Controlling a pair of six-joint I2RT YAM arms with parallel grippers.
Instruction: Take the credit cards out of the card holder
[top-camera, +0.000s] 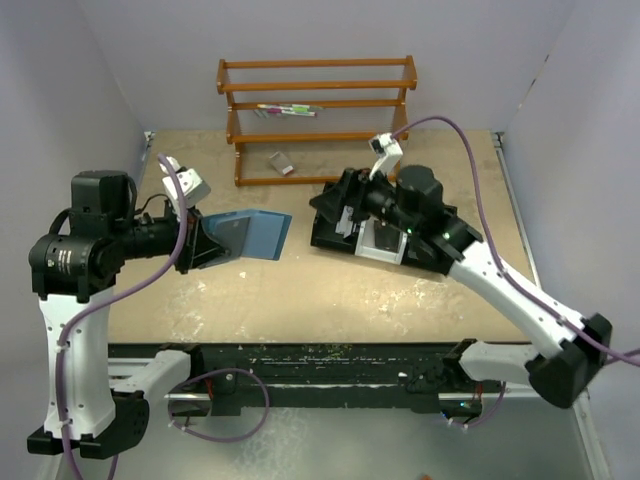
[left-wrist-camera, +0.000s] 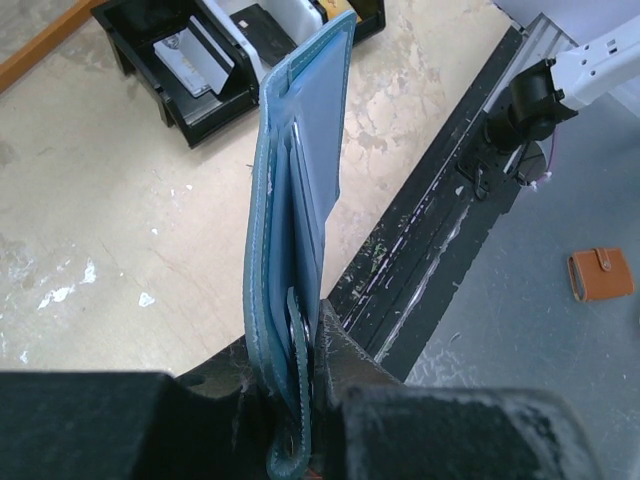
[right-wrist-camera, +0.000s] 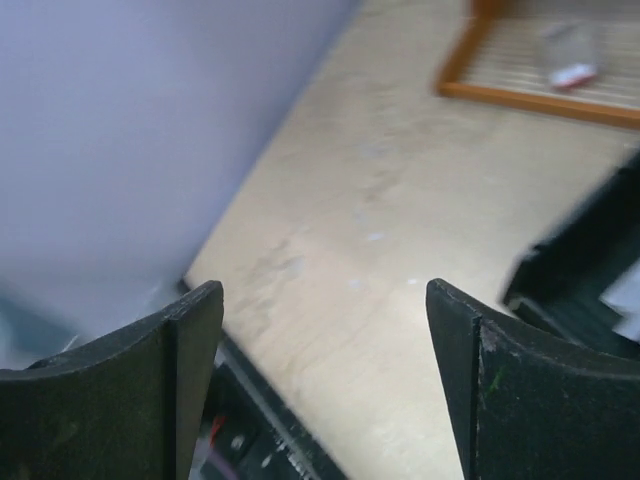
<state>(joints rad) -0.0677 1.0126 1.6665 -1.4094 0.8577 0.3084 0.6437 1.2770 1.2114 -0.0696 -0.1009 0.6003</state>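
Currently the small teal-blue folding card holder (top-camera: 250, 235), soft and leather-like, is clenched in the left jaws at the end of the left arm (top-camera: 85, 255). On my left wrist view the jaws bite on its near edge, right by the little snap tab (left-wrist-camera: 297, 400). From there the card holder runs away from the camera, unfolded, with its inner pockets facing the side. From above it spreads flat and open to the right of the jaws, over the left half of the beige worktop (top-camera: 330, 300). It hangs clear of the worktop; I cannot tell whether any card sits in its pockets.

The right arm (top-camera: 500, 280) reaches in over the left end of the black compartment tray (left-wrist-camera: 185, 112), which sits right of centre and apart from the card holder. The right jaws are released: on the right wrist view both fingers (right-wrist-camera: 190, 390) stand wide apart with only bare worktop between them, and the tray's dark edge shows at the right.

Inside one tray compartment I see the thin flat credit cards (left-wrist-camera: 185, 58), a grey one lying low and a black one tilted beside it.

An orange-brown wooden rack (top-camera: 318, 110) stands at the back. A small orange-brown wallet (left-wrist-camera: 601, 273) lies off the worktop on the grey surface.
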